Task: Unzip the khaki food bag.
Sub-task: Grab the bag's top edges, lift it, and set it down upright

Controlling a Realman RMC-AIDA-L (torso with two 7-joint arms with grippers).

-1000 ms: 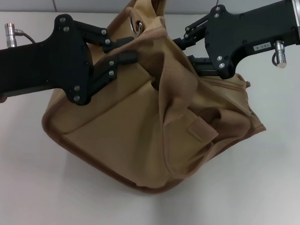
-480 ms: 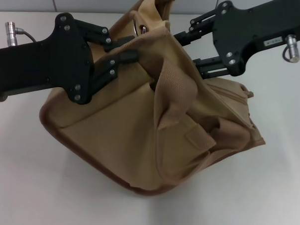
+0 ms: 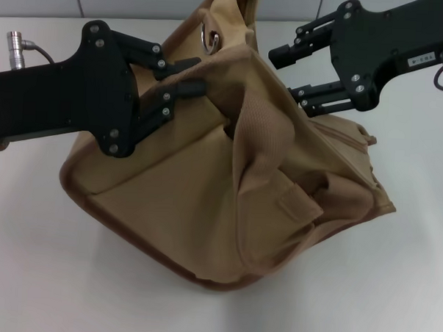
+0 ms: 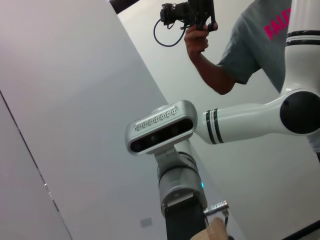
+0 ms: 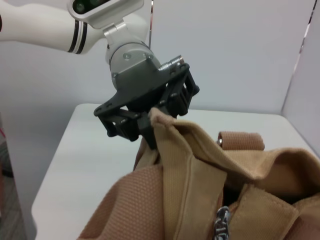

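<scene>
Bag (image 3: 205,202) of khaki canvas sits tilted and slumped near the far edge of the white surface (image 3: 40,276), about midway between its left and right edges. Left gripper (image 3: 192,75) comes from the left edge and its jaws are closed on a fold of the cloth at the top rim; the right wrist view shows this pinch clearly, with the rim pulled up into a small peak. Right gripper (image 3: 288,77) is over the far right side of the bag, its jaws parted and holding nothing, just beside the cloth.

The bag looks light and very soft. It has no stiff frame, so it folds and sags wherever it is not held, and the webbing handle (image 3: 259,138) flops across the middle. The canvas seems rough, not slippery, so a pinch should keep well. The zipper pull (image 5: 221,220) is small, of metal, and hangs loose between folds in the right wrist view. I judge the best grip for the right gripper is on this pull, while the left one keeps the rim tight so the teeth lie straight. Pulling on slack cloth may only drag the whole bag.
</scene>
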